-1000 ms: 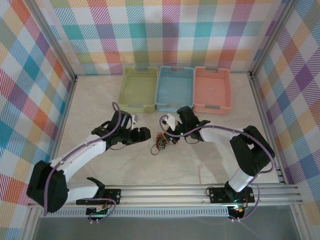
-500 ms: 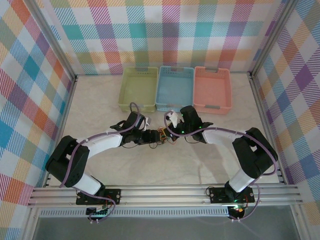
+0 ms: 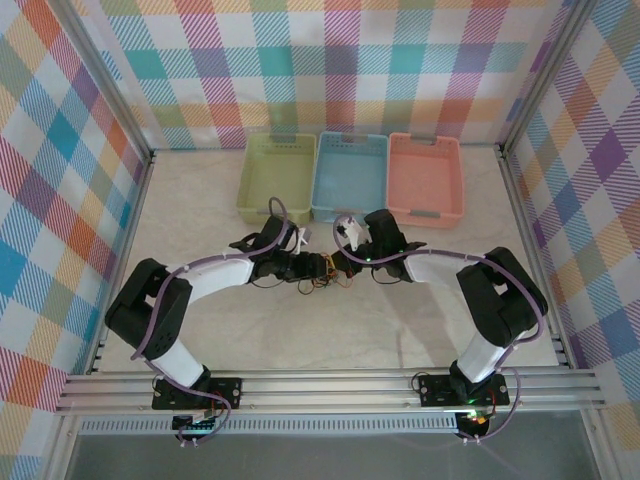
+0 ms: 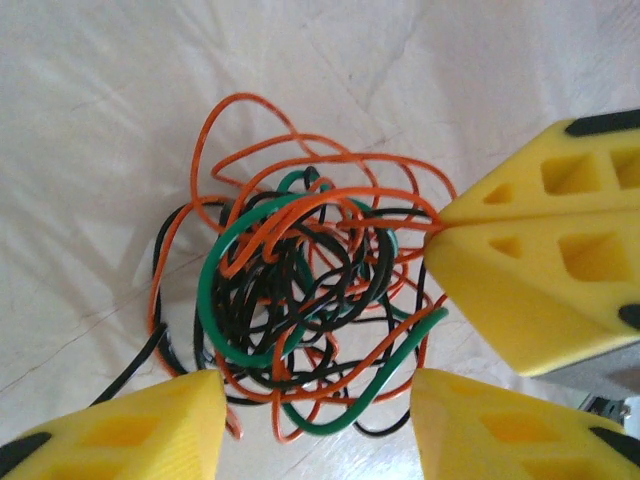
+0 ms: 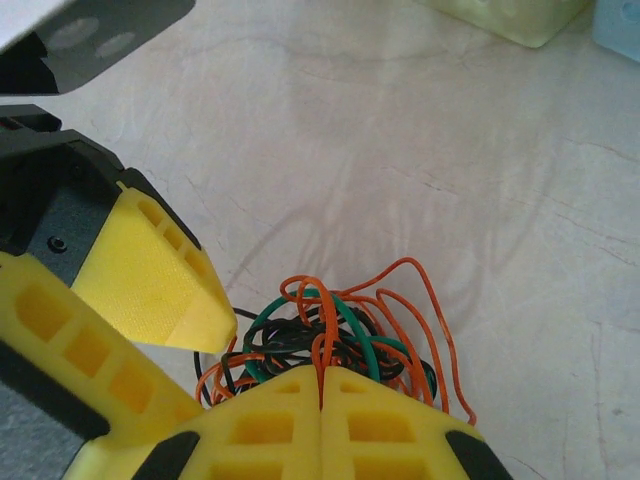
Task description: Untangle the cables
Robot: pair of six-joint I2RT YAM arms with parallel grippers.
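The cables (image 3: pixel 325 278) are a tangled bunch of orange, green and black wires on the pale table, between the two grippers. My right gripper (image 5: pixel 322 388) is shut, with an orange strand pinched between its yellow fingertips at the bunch's (image 5: pixel 340 335) near edge. In the left wrist view those shut fingers (image 4: pixel 530 250) hold the bunch's (image 4: pixel 300 300) right side. My left gripper (image 4: pixel 315 420) is open, its yellow tips either side of the lowest green and orange loops. From above, the left gripper (image 3: pixel 314 268) and right gripper (image 3: pixel 343 263) meet at the bunch.
Three baskets stand in a row behind the grippers: green (image 3: pixel 277 178), blue (image 3: pixel 349 177) and salmon (image 3: pixel 425 180). Metal frame rails run along both sides and the near edge (image 3: pixel 330 385). Checked cloth walls close in the table.
My left arm has swung right from open table to the bunch, and its jaws have narrowed around the lower strands. The right gripper stayed shut on the bunch, shifting it slightly toward the baskets.
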